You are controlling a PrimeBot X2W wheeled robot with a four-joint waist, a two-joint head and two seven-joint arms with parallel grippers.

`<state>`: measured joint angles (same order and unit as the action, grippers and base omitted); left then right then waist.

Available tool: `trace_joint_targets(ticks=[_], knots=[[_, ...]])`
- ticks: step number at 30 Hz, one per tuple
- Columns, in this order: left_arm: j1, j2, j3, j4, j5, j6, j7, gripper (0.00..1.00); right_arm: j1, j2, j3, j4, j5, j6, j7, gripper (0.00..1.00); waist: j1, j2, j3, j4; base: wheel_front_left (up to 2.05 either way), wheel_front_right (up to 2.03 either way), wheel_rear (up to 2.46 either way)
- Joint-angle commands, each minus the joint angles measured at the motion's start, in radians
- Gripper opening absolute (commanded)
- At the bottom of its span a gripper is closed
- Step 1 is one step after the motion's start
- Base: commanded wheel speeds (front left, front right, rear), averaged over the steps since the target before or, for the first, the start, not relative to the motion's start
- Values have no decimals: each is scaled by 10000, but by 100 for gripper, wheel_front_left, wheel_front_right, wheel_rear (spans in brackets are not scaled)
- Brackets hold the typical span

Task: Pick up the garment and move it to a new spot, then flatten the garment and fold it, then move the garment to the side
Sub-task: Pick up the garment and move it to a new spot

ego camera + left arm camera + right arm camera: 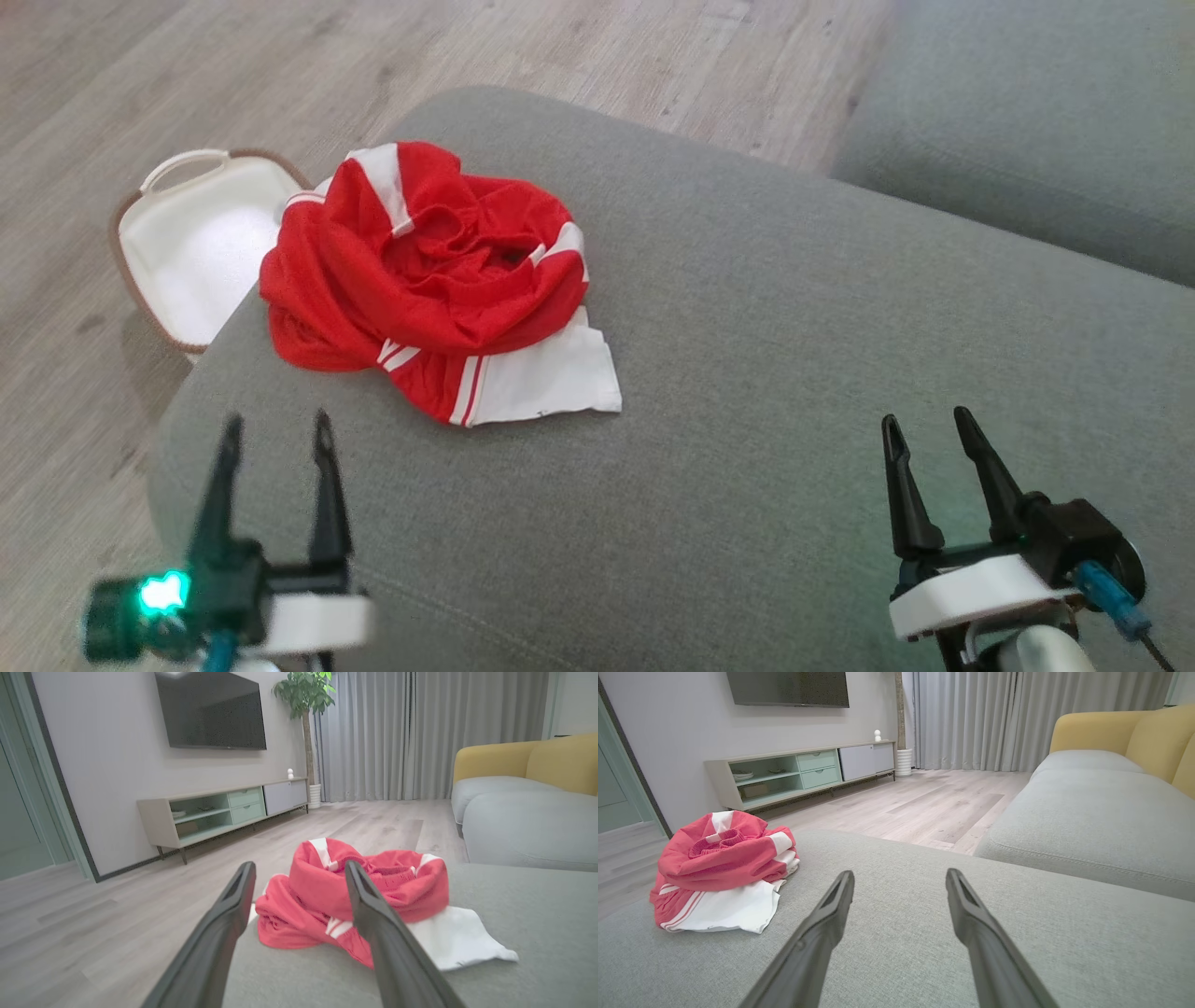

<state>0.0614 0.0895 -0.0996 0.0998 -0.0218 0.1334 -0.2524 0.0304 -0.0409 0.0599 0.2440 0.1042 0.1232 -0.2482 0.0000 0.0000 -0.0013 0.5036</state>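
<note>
Our left hand (pixel 277 420): released, long dark fingers spread, nothing between them, hovering over near edge of grey fabric sofa cushion (pixel 766 392). Our right hand (pixel 926 416): likewise spread and empty, well apart from cloth. Crumpled red-and-white mesh garment (pixel 425 275) lay bunched near cushion's far left corner, ahead of left hand, untouched. White-lined wicker basket (pixel 149 233) stood on wooden floor (pixel 560 56) just beyond. We judged nothing done yet: pick-up, relocating, flattening, folding, setting aside all remained.

Grey sofa cushion (pixel 794 373): crumpled red-and-white garment (pixel 420 271) lying near left edge. Wooden floor (pixel 560 47) beyond: white-lined basket (pixel 187 261) standing against cushion side.
</note>
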Motion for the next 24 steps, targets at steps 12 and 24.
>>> trace_joint_targets(ticks=[12, 24], knots=[[-4715, 1549, 1308, 1349, -971, -1300, 443, 100, -1236, -93, 21, -1140, -1107, 75, -136, 100, 0, 0, 2285, -58, 0, 0, 0], [-10195, 1506, 621, 6740, -2005, -2444, 3789, 100, -1585, -1046, -69, -1959, -2127, 75, -136, 100, 0, 0, 4072, -10, 0, 0, 0]])
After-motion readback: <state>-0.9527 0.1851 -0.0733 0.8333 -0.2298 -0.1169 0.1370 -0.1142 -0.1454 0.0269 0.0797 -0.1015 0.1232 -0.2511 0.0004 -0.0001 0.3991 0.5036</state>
